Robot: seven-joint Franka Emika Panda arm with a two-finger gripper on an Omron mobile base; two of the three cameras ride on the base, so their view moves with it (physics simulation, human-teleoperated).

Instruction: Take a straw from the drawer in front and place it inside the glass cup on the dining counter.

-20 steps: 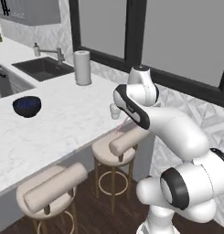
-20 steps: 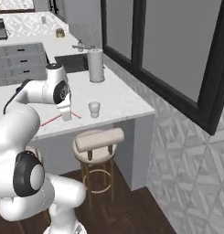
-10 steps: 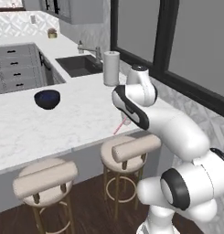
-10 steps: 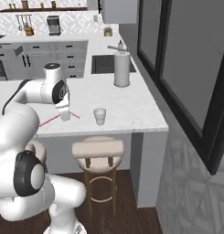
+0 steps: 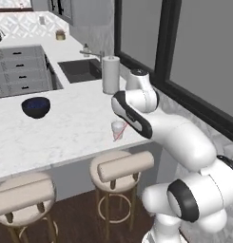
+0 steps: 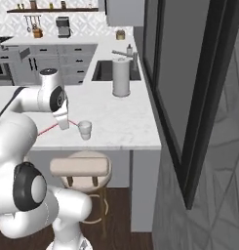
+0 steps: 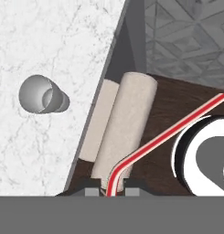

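Left base view: the arm reaches forward and down over the dining counter (image 5: 65, 128), the straw (image 5: 119, 135) just beside the glass cup (image 5: 118, 127).

Right base view: the gripper (image 6: 63, 122) hangs near the cup, straw slanting out sideways.

Hand view: fingers (image 7: 91, 191) clenched on the straw's bent end. Judged light, thin, easily skewed; a pinch near the bend suits it.

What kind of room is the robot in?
A kitchen, it looks like: there's a sink with a faucet, grey drawers, and a marble dining counter with stools.
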